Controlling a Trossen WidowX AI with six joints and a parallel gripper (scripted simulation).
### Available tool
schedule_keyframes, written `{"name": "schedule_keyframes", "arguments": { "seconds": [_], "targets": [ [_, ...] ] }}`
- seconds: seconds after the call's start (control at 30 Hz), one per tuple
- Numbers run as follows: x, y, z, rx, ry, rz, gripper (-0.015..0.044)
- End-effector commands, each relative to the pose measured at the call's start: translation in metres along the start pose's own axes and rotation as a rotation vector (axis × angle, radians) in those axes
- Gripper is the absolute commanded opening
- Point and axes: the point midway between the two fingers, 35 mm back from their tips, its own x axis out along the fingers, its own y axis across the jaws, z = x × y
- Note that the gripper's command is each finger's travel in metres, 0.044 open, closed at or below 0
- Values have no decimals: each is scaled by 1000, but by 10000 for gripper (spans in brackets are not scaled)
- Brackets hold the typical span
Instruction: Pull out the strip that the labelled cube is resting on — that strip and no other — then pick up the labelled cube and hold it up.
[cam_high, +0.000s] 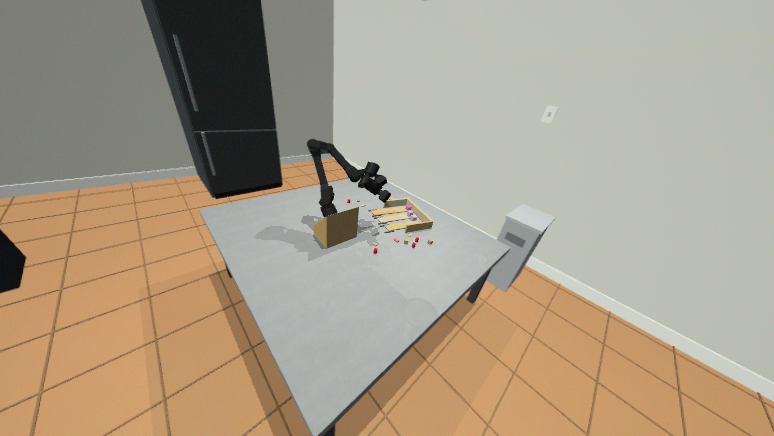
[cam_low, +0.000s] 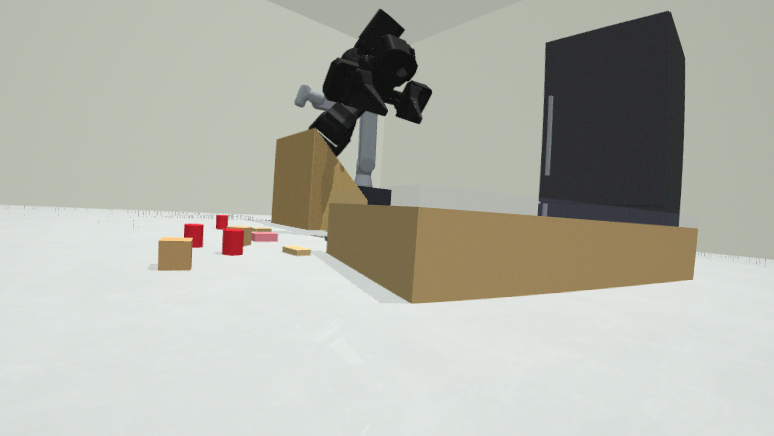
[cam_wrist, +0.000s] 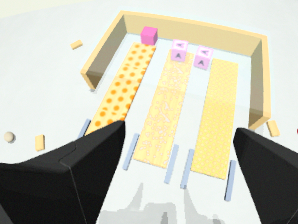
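I hold the gripper above the tray, fingers apart, gripping nothing; three strips lie inside, pink cubes at the far end; the two pale ones read A

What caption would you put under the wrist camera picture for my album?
Open jaws hang above three yellow strips in a wooden tray, with three pink cubes at the far end.

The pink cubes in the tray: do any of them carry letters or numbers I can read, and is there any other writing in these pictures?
Two pale pink cubes: each has a readable letter A.
Brighter pink cube on the dotted strip: no mark visible.
Grey box beside the table: a darker panel, no readable text.
Nothing else bears legible writing.
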Motion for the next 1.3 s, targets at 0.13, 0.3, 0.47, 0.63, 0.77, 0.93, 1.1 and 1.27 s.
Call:
{"name": "schedule_keyframes", "arguments": {
  "seconds": [0.13, 0.3, 0.47, 0.63, 0.77, 0.93, 1.1, 1.27],
  "targets": [
    [52, -4, 4, 72, 284, -35, 111],
    [81, 0, -5, 118, 492, -63, 0],
    [103, 10, -20, 157, 707, -92, 0],
    [114, 21, -33, 180, 857, -113, 0],
    [114, 21, -33, 180, 857, -113, 0],
    [113, 23, -35, 180, 857, -113, 0],
    [119, 22, -40, 180, 857, -113, 0],
    [125, 22, -46, 180, 857, -113, 0]
  ]
}}
